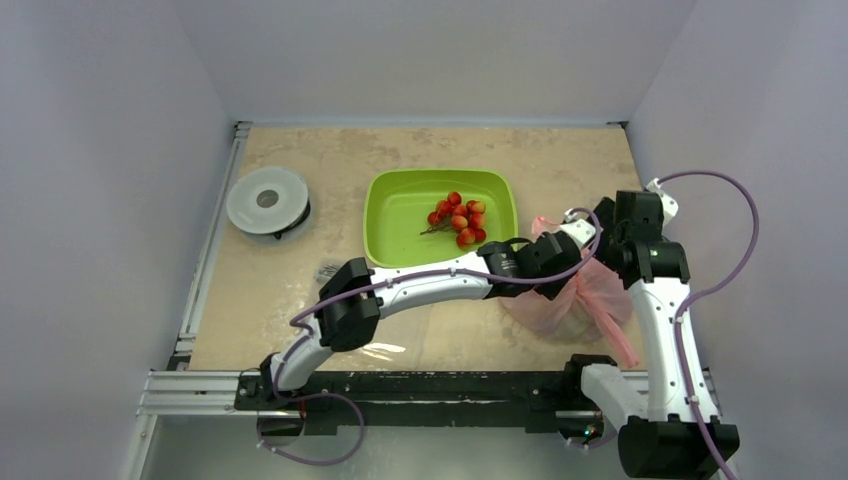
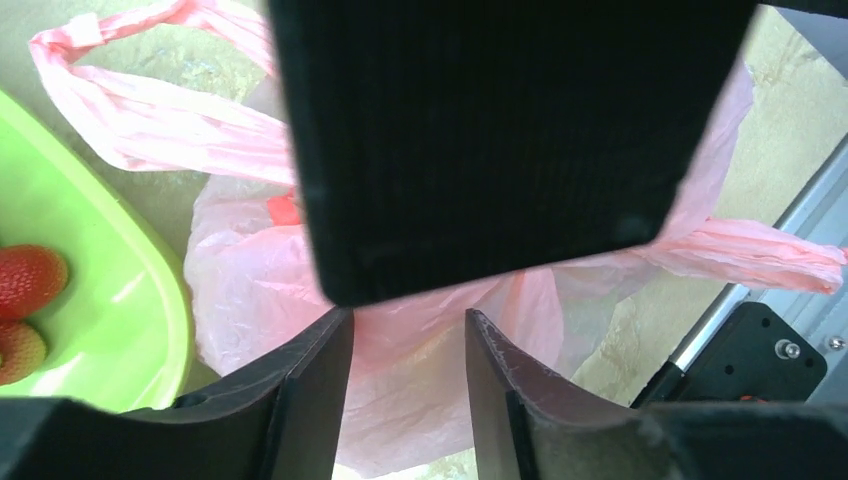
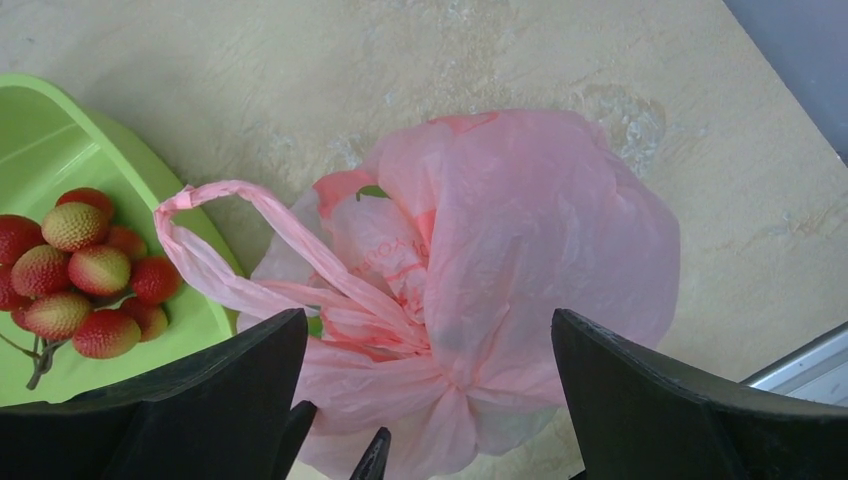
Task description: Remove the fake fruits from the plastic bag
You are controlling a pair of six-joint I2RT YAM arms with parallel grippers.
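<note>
The left hand (image 2: 408,322) has its two fingers drawn in to about half their spread, and the thin, crinkly, translucent pink plastic bag (image 3: 560,220) fills the gap between them. Whether the film is truly pinched I cannot tell, though the pose suits a grab at the gathered top to tug the mouth apart. Over the same bundle hangs the right hand (image 3: 428,325), fingers spread wide and empty, straddling the bag as if to take the other side. The small glossy plastic fake fruits are out of sight inside; only a green scrap (image 3: 372,191) under the film hints at one. A twisted pink loop handle (image 3: 262,215) trails off toward the shallow lime-green plastic tray (image 3: 40,130), just beside the bag on the mottled beige counter (image 3: 400,60), probably the landing spot; a cluster of red berries on a stem (image 3: 85,270) lies in it. Well beyond both hands sits a round grey lidded container (image 1: 267,200).
</note>
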